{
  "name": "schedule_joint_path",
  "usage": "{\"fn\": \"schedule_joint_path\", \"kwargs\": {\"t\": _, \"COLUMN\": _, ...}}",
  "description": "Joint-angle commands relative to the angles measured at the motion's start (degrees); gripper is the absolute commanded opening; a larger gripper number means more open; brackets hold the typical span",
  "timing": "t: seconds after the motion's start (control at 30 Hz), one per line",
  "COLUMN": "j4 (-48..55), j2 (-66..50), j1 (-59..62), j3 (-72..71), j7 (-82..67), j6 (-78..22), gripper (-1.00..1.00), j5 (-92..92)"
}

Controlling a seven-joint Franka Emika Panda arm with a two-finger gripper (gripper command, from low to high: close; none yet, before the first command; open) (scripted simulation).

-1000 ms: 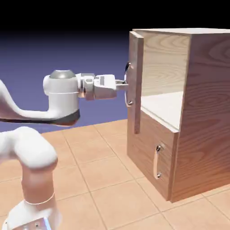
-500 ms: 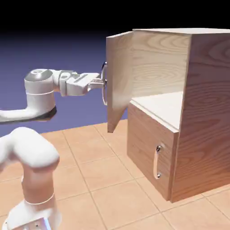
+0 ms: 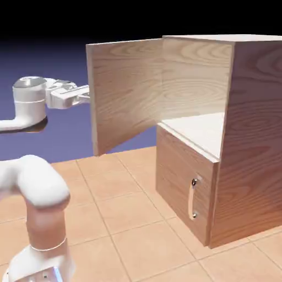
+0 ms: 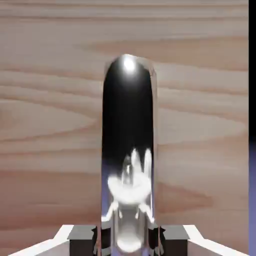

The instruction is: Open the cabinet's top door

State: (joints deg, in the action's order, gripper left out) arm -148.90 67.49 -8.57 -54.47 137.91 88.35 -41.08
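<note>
From the exterior view, my claw [image 3: 88,97] reaches level from the left and meets the outer face of the top door [image 3: 126,91] at about its mid-height. The door stands swung wide from the cabinet [image 3: 248,137], hinged at the cabinet's front corner, so that its inner wood-grain face is turned toward the camera and its free edge points toward my arm. My fingertips disappear behind that free edge, so from here I cannot see the handle they meet; I only see the claw's white body touching the panel's far side. Behind the open door the upper compartment shows its pale shelf [image 3: 201,129]. Below it the shorter door [image 3: 184,187] sits flush and closed, with its small silver handle [image 3: 193,199] upright near its right side. The cabinet stands on the tiled floor [image 3: 121,220], to the right of my base.

From the hand view, the door's wood fills nearly everything ahead of me. The long silver handle [image 4: 129,150] runs up the middle, large and glossy, right between my two grey fingertips [image 4: 82,239] at the bottom edge. My claw is closed nearly all the way and clamped on that handle, the pads pressed against its sides. A thin strip of blue backdrop shows past the door's edge at the right.
</note>
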Motion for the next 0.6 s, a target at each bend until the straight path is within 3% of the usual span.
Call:
{"fn": "schedule_joint_path", "kwargs": {"t": 0.0, "j4": 2.08, "j2": -0.79, "j1": 1.81, "j3": -1.8, "j7": 0.08, "j6": -1.98, "gripper": -1.0, "j5": 1.17}}
{"fn": "schedule_joint_path", "kwargs": {"t": 0.57, "j4": 37.37, "j2": -3.51, "j1": 35.53, "j3": -23.99, "j7": -3.32, "j6": -29.01, "gripper": -1.0, "j5": 12.57}}
